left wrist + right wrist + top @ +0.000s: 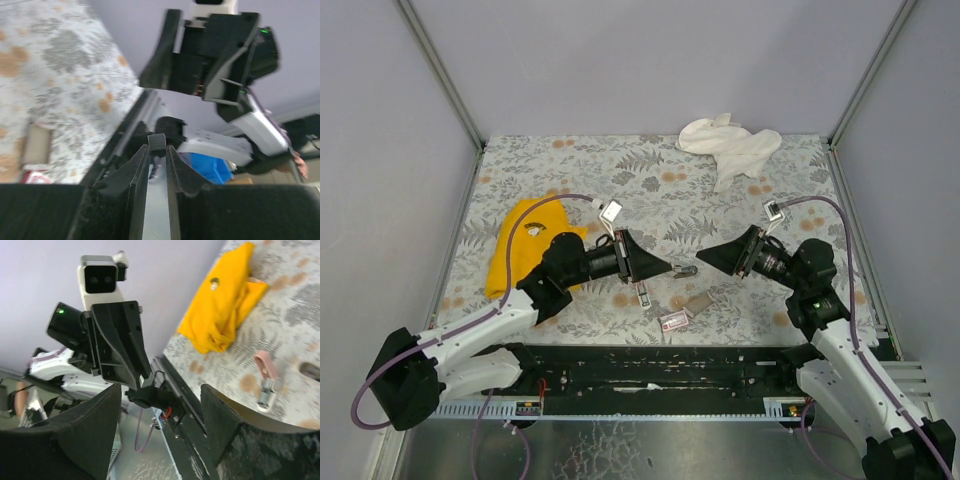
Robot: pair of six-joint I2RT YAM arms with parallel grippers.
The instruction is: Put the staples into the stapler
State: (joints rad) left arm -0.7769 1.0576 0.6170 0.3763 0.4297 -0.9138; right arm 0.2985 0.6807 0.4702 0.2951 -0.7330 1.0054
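Left pincer (667,267): your fingers are pressed almost together; the blur hides whether they pinch anything.
Right pincer (703,257): spread wide, empty.
Stapler (265,377): lying on the table (570,170), near your left pincer.
Staple box (673,320): at the near edge, its tray (698,302) just beside it.

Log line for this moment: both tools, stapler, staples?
left tool: shut, contents unclear | right tool: open, empty | small pink plastic stapler: on floral table, unheld | white-and-red cardboard staple box: on table
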